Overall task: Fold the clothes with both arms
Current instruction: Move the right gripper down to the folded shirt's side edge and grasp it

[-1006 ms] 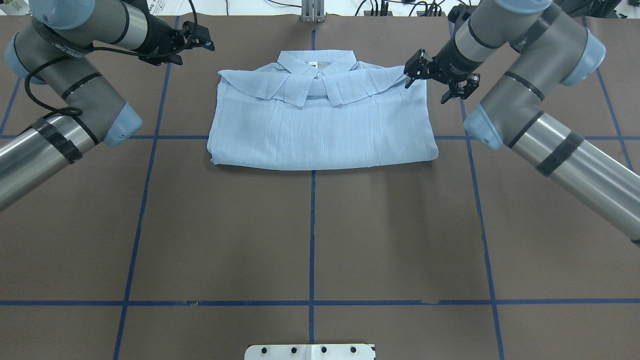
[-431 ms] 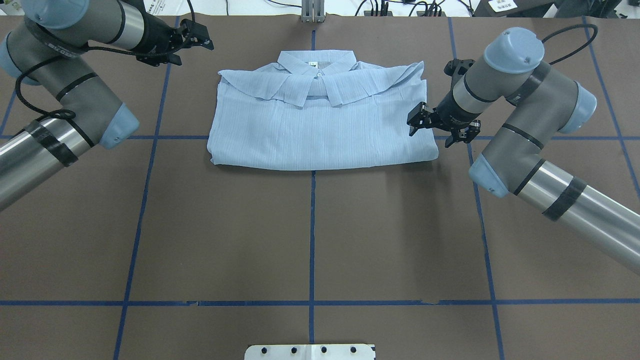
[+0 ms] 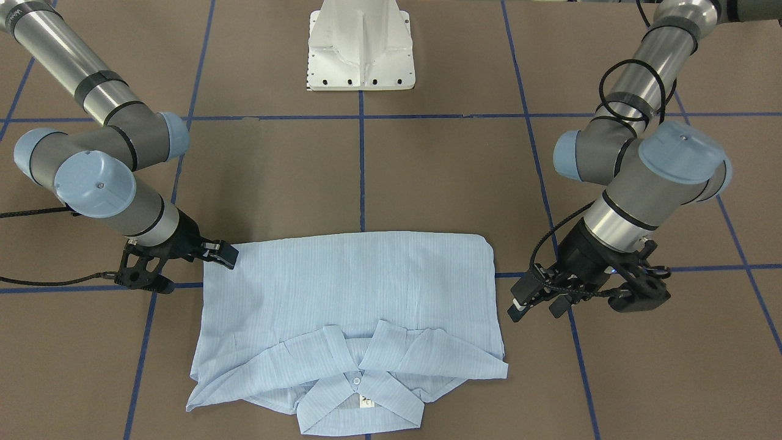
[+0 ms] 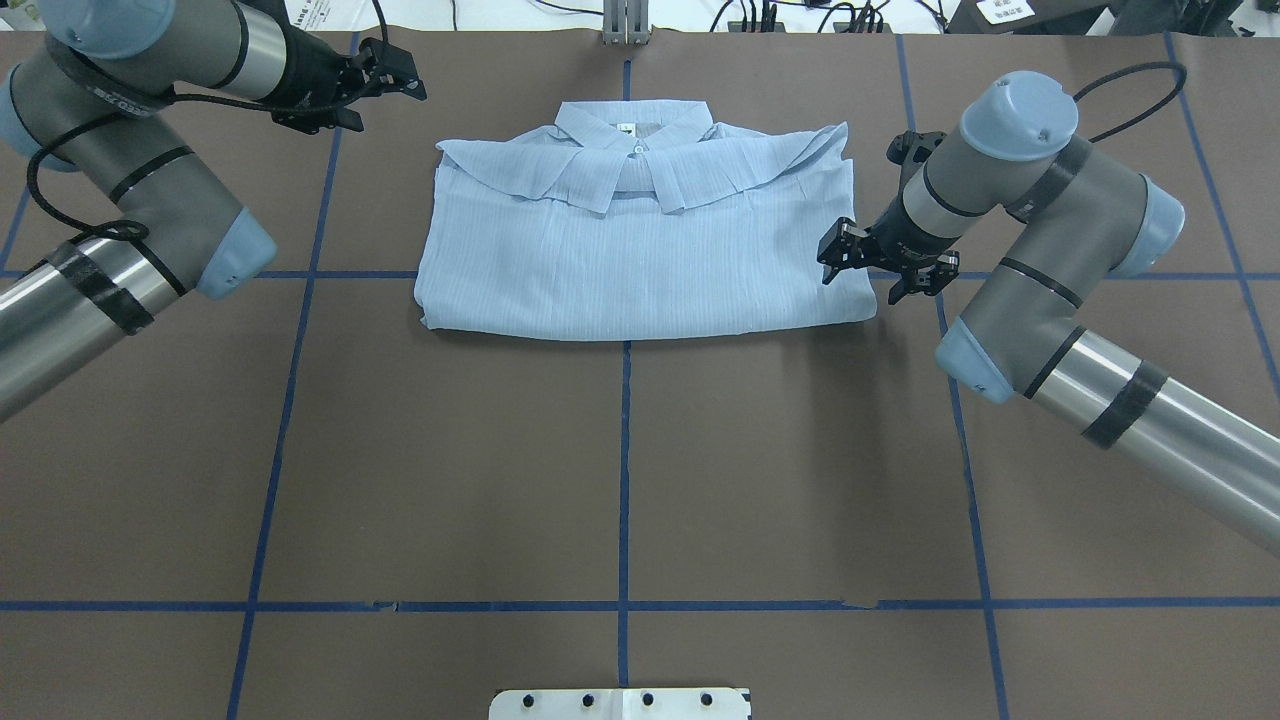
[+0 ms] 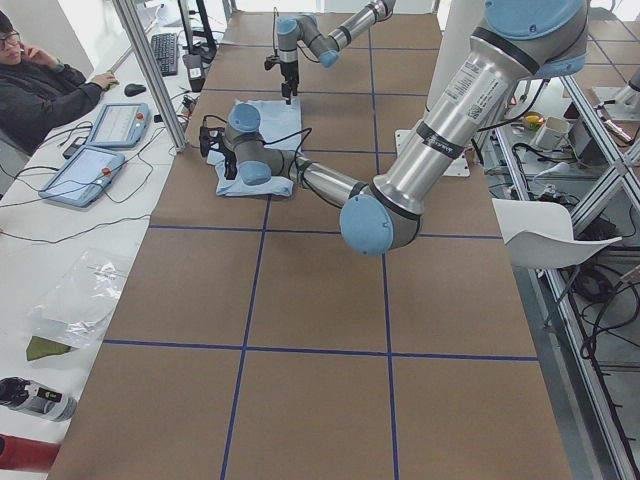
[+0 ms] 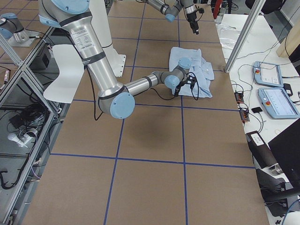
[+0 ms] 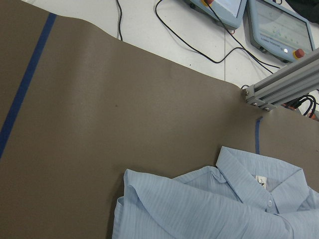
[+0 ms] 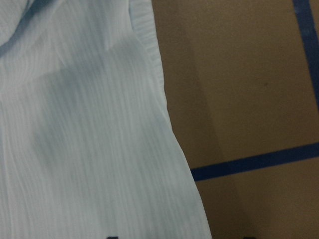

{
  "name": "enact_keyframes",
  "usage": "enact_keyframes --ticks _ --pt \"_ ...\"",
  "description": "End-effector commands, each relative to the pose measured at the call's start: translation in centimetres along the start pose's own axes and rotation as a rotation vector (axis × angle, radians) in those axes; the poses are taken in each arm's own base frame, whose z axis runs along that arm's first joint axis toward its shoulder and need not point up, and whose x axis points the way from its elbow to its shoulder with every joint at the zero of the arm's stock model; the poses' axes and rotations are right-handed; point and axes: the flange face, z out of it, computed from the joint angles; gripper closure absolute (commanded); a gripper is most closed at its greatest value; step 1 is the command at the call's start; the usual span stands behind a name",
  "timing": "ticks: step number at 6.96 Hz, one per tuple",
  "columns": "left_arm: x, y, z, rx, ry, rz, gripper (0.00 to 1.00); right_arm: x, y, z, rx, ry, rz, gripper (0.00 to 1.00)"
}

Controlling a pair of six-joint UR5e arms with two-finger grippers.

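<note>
The light-blue shirt [image 4: 640,235] lies folded flat on the brown table, collar and white neck label at the far edge [image 3: 360,397]. My right gripper [image 4: 878,265] stands open over the shirt's right edge near its lower corner, one finger above the cloth and one outside it [image 3: 183,269]. The right wrist view shows that shirt edge [image 8: 99,129] close below. My left gripper [image 4: 365,95] hangs open and empty above bare table, left of the collar [image 3: 574,300]. In the left wrist view the collar [image 7: 259,184] sits at the lower right.
Blue tape lines [image 4: 625,470] divide the table mat. The white pedestal base [image 3: 360,46] stands at the robot's side. An aluminium post [image 4: 625,22] and cables line the far edge, with control tablets [image 7: 279,25] beyond. A person [image 5: 40,85] sits at the table's end.
My right gripper has moved from the shirt's far right shoulder along the right edge toward the near right corner, staying open. The left arm has barely shifted.
</note>
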Motion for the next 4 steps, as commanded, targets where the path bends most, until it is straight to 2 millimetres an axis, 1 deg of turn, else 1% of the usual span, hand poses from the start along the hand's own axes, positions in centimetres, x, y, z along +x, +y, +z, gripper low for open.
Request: enact_keyframes --ticks 1,2,3,4 --pt "-1.04 0.14 0.18 -0.003 -0.013 -0.007 0.06 -0.11 -0.04 0.01 -0.001 -0.001 0.0 0.31" --pt "-1.12 0.25 0.25 -0.004 -0.013 -0.005 0.07 -0.04 0.13 0.15 -0.001 -0.001 0.0 0.4" --pt "-1.12 0.24 0.25 -0.003 -0.013 -0.005 0.08 -0.04 0.14 0.15 -0.002 -0.001 0.0 0.65" --pt "-0.94 0.25 0.19 -0.004 -0.01 -0.005 0.09 0.09 0.08 0.13 -0.002 0.0 0.0 0.95"
